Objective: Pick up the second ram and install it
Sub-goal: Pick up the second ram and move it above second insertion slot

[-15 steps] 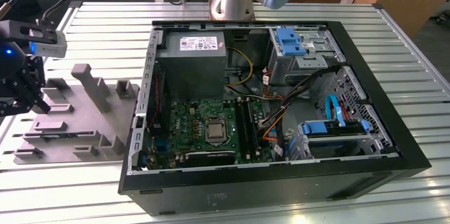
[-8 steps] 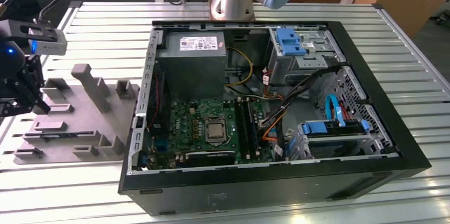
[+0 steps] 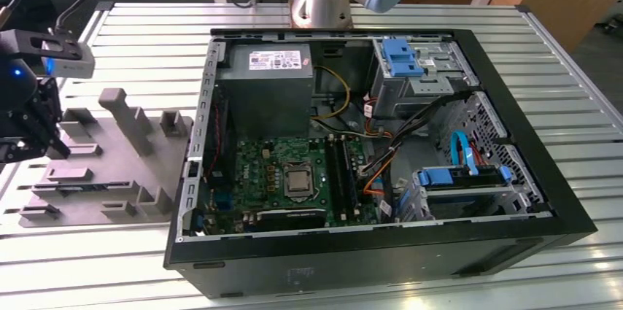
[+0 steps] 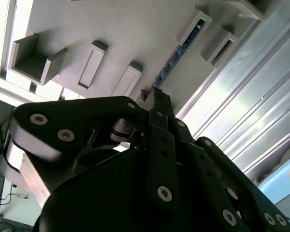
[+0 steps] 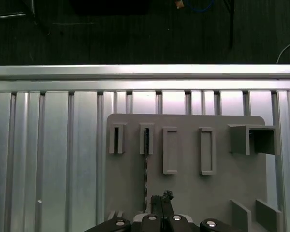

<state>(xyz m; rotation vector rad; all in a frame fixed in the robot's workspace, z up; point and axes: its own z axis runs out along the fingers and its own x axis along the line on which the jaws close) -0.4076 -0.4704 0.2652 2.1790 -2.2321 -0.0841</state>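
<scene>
In the exterior view, the long thin green circuit-board ram stick (image 3: 63, 187) lies on edge in a low holder of the grey plastic tray with upright posts (image 3: 107, 171). The tray sits on the slatted metal counter (image 3: 156, 18), on the exterior view's left of the open black computer case (image 3: 389, 252). The black jaws hang over the tray's far-left part, well apart from the case and its long black motherboard slots (image 3: 341, 171). The step in hand looks like the approach for the pick-up, with nothing lifted yet.

In the second wrist view, the jaws appear pressed together with nothing between them. Their tips point toward the near end of the ram stick (image 4: 175, 54), which stands seated in the tray (image 4: 135, 29).

In the first wrist view, the stick (image 5: 146, 159) shows as a thin dark line running from a slotted block toward the jaws, a little to one side of their tips. By my reading, a grasp calls for parted jaws centred over the stick, squeezing its flat faces without knocking the tray's blocks (image 5: 183, 193).
</scene>
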